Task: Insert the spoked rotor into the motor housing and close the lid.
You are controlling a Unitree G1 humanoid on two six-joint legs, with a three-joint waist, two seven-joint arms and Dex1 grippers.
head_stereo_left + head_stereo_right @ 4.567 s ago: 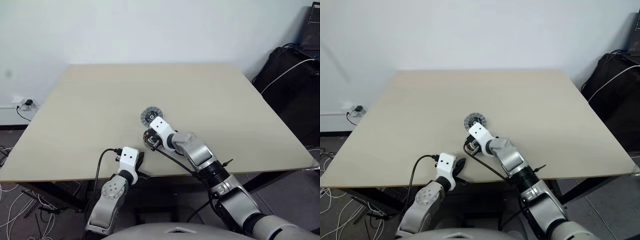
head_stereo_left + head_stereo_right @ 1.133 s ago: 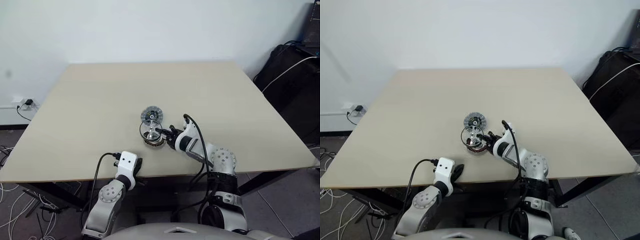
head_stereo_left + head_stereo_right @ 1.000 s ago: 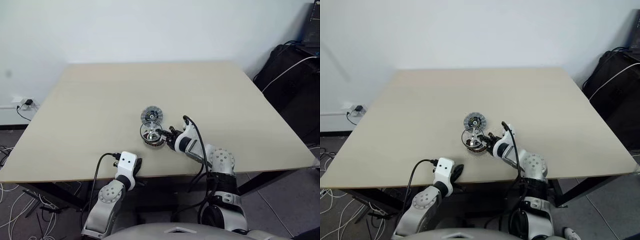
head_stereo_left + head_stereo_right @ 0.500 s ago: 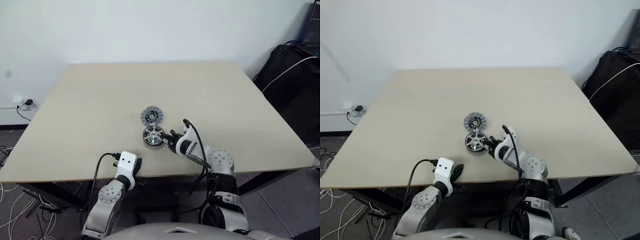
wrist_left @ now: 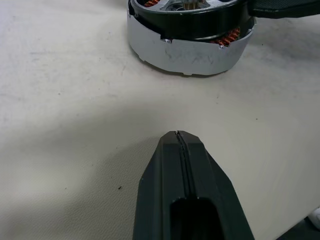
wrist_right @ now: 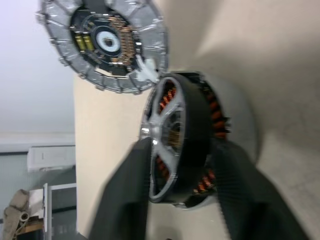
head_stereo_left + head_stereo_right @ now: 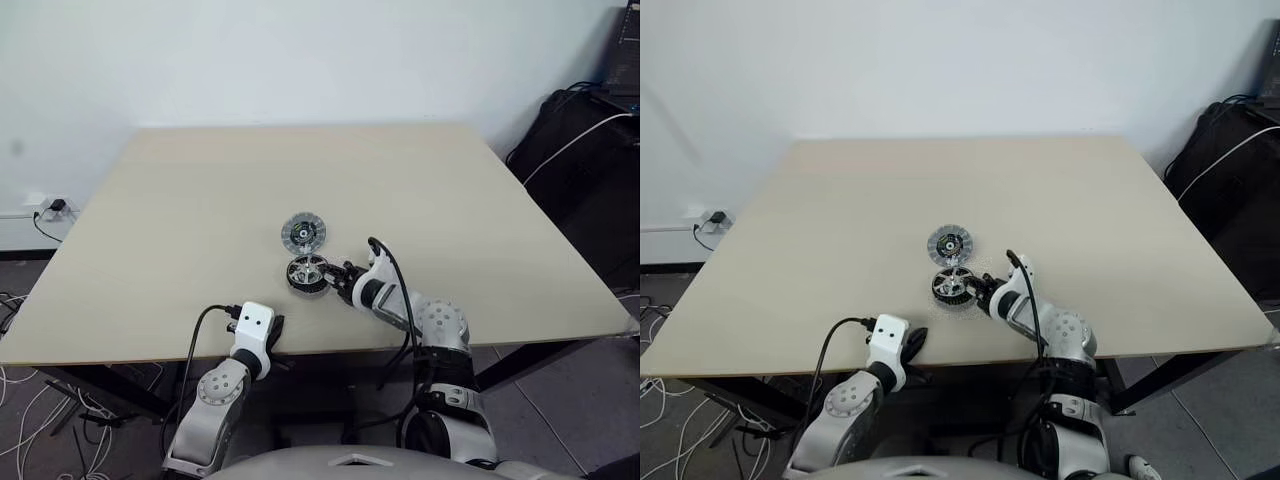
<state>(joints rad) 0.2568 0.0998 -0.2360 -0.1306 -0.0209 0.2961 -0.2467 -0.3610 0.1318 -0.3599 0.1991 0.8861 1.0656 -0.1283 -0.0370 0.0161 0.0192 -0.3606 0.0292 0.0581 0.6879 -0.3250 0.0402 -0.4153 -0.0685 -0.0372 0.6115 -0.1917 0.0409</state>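
Note:
The spoked rotor (image 6: 175,135), with silver spokes and a dark rim, sits in the motor housing (image 5: 190,52). Copper windings show under the rim, and the rotor looks slightly tilted. My right gripper (image 7: 337,272) is at the rotor's right side, open, with one finger on each side of the rim. The lid (image 7: 303,232) lies flat just behind the housing, its ribbed face and dark centre up. My left gripper (image 5: 177,135) is shut and empty, low over the table near the front edge, a short way in front of the housing.
The beige table (image 7: 180,200) carries only these parts near its front middle. Black bags and a white cable (image 7: 580,140) stand beyond its right edge. A wall socket and loose cables (image 7: 45,215) lie off its left side.
The right gripper lowered the rotor from a tilted hold above the housing down into it, then spread its fingers. The left arm stayed still.

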